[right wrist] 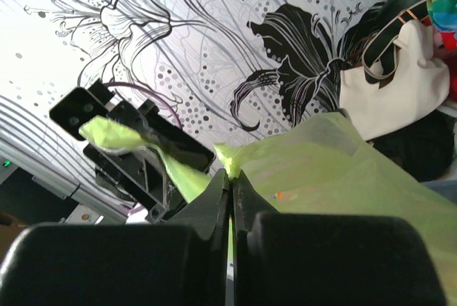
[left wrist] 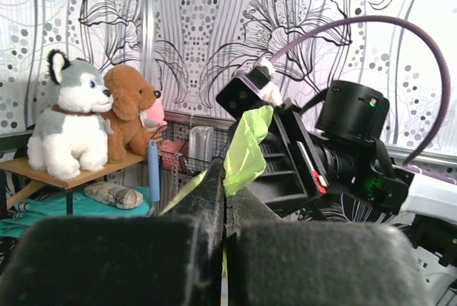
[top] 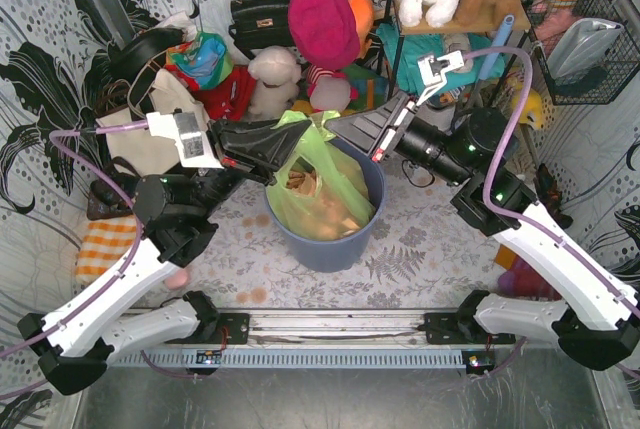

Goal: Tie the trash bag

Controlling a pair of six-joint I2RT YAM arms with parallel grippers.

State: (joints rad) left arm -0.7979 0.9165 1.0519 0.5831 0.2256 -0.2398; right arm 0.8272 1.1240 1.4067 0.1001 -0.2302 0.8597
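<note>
Sitting in the blue-grey bin (top: 335, 247) mid-worktop, the trash bag (top: 325, 189) has its mouth pulled up. Left hand (top: 290, 152) is clenched on a flap at the mouth's left side. Right hand (top: 338, 129) is clenched on a flap at its right, tips near each other.

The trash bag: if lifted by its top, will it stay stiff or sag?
Probably sag: the trash bag film crumples where the left gripper pinches it. Likely not weightless, since brownish waste shows inside.
</note>
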